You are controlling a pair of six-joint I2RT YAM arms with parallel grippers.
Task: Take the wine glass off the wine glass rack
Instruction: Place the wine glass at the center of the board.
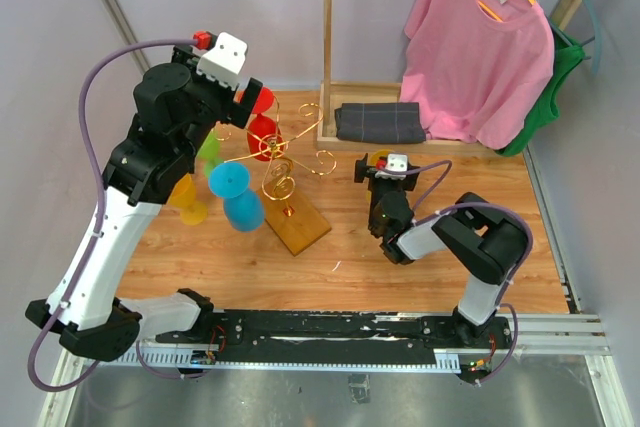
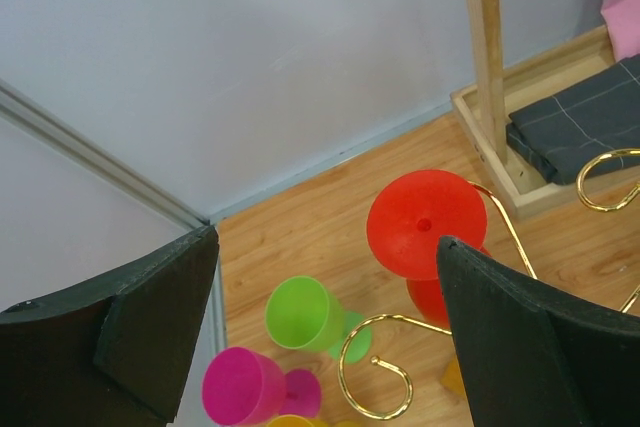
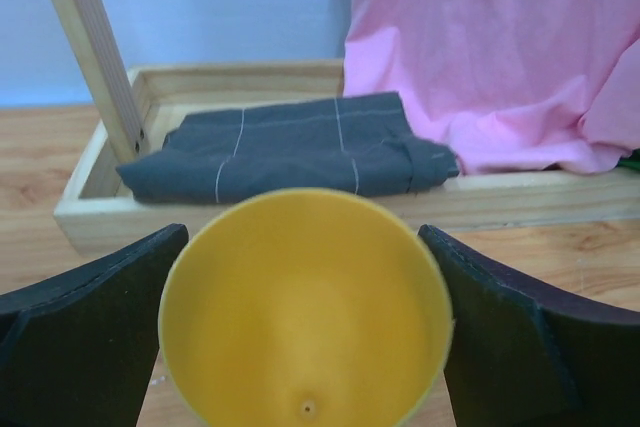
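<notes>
The wine glass rack (image 1: pixel 285 175) is a gold wire stand with curled arms on a wooden base (image 1: pixel 298 227). A red wine glass (image 1: pixel 264 130) hangs upside down from a far-left arm; in the left wrist view its round foot (image 2: pixel 427 222) faces the camera. My left gripper (image 1: pixel 255 99) is open and raised right beside it, with the glass just inside the right finger (image 2: pixel 520 337). A blue wine glass (image 1: pixel 237 197) is at the rack's left. My right gripper (image 1: pixel 380 165) is low, right of the rack, open around a yellow wine glass (image 3: pixel 305 307).
An orange glass (image 1: pixel 188 197), a green glass (image 2: pixel 308 315) and a magenta glass (image 2: pixel 245 387) are by the left arm. A wooden tray (image 1: pixel 345 137) with a folded dark cloth (image 3: pixel 280 147) and an upright post stands at the back. Pink and green shirts (image 1: pixel 485 47) hang back right.
</notes>
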